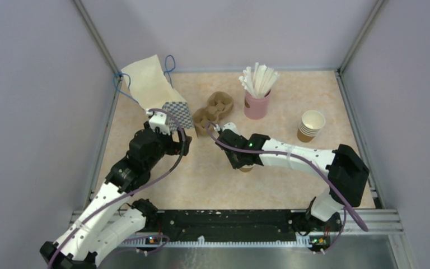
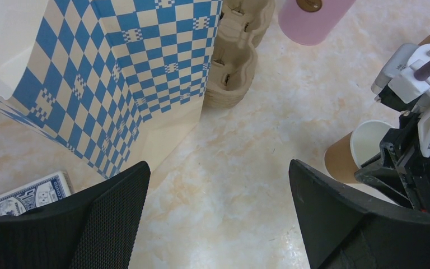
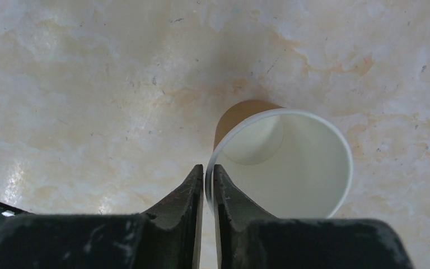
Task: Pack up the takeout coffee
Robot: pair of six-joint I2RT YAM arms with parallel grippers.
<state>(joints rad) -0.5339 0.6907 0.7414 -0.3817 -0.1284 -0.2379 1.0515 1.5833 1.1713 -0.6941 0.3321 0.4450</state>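
At the middle of the top view, just below the pulp cup carrier (image 1: 214,109), your right gripper (image 3: 208,168) is clenched on the takeout coffee cup (image 3: 291,162). One finger sits inside the rim and one outside, with the paper wall pinched between them. That rim pinch suits a thin, open cup, since it leaves the body free and upright, but the wall will likely crumple if you squeeze harder. The cup appears to stand on the table (image 3: 89,84). No lid shows on it in any view, and its white inside looks empty.

At the left of that view, your left gripper (image 2: 217,168) is spread wide and grasps nothing. It hangs high over the table beside the checkered paper bag (image 2: 145,73), probably placed there to steady or open the bag when the cup comes. From above, the bag seems tipped toward the upper-left corner with its blue handles away from you, so I can't tell how reachable its mouth is.

The pink cup of straws (image 1: 256,105) and the stack of lidless cups (image 1: 311,128) stand well apart at upper right, out of the path. My guess is that the cup stays on the table next, as your right gripper opens and lets go of it.
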